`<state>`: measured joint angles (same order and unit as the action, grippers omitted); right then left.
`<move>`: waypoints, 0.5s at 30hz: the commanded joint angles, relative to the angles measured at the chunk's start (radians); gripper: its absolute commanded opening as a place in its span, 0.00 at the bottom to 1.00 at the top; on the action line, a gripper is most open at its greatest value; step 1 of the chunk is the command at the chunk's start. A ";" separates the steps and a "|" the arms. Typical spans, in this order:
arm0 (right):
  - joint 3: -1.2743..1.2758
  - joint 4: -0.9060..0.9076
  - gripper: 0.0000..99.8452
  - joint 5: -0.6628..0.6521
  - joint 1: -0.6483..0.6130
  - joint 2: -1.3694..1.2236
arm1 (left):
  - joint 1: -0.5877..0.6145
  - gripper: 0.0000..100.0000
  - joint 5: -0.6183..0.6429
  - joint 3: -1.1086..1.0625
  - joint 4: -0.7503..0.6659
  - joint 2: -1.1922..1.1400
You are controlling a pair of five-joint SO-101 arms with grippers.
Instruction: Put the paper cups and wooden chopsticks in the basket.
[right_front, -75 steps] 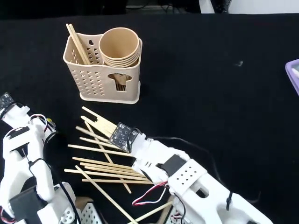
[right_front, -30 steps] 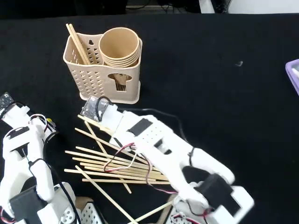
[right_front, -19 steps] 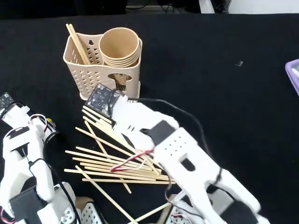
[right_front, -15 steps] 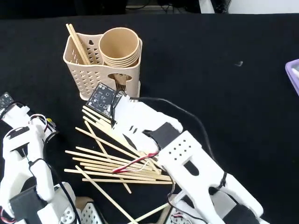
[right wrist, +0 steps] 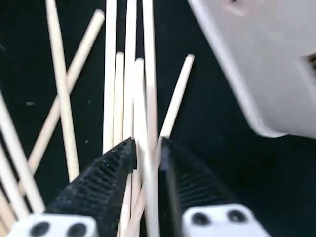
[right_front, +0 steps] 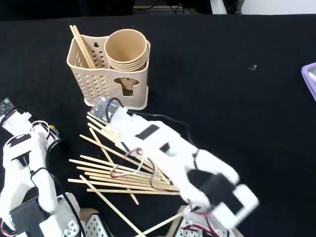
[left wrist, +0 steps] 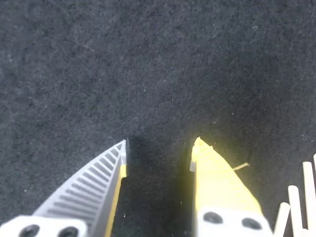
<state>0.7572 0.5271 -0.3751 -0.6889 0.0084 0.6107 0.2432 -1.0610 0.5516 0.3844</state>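
Your right gripper [right wrist: 146,145] is slightly open around chopsticks [right wrist: 147,74]: the two dark ribbed jaws stand almost together, with a couple of pale sticks in the narrow gap between them; whether these are raised off the cloth [left wrist: 148,59] cannot be told. More chopsticks lie loose on either side of the jaws and run roughly parallel ahead of the tips; in the high view the remainder fan out behind this gripper, beneath and beside its white arm [right_front: 168,153]. The basket [right_front: 98,81] stands upright just ahead of the right gripper, and whether the two touch cannot be told; in the right wrist view its pale base lies just beyond one jaw. Within the basket, the cups [right_front: 133,63] sit stacked in the wider compartment, and two leaning sticks [right_front: 83,48] occupy the narrower compartment beside it. Your left gripper [left wrist: 158,148] is released: its grey ribbed jaw and its yellow jaw are spread apart, with bare cloth between them, and a few chopstick ends lie just outside the yellow jaw. The left arm [right_front: 24,168] stands well apart from the basket, beside the loose pile
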 commanded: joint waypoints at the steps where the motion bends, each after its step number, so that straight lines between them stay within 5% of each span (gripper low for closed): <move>1: -0.125 0.046 0.23 0.005 -0.005 -0.076 | 0.005 0.21 0.003 0.007 -0.014 0.003; 6: -0.180 0.064 0.22 0.005 -0.003 -0.145 | 0.005 0.21 0.003 0.007 -0.014 0.003; 11: -0.182 0.074 0.02 0.003 -0.003 -0.145 | 0.005 0.21 0.003 0.007 -0.014 0.003; 15: -0.177 0.080 0.01 0.005 -0.002 -0.130 | 0.005 0.21 0.003 0.007 -0.014 0.003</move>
<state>0.6191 0.5961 -0.3721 -0.6843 -0.1343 0.6107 0.2432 -1.0610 0.5516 0.3844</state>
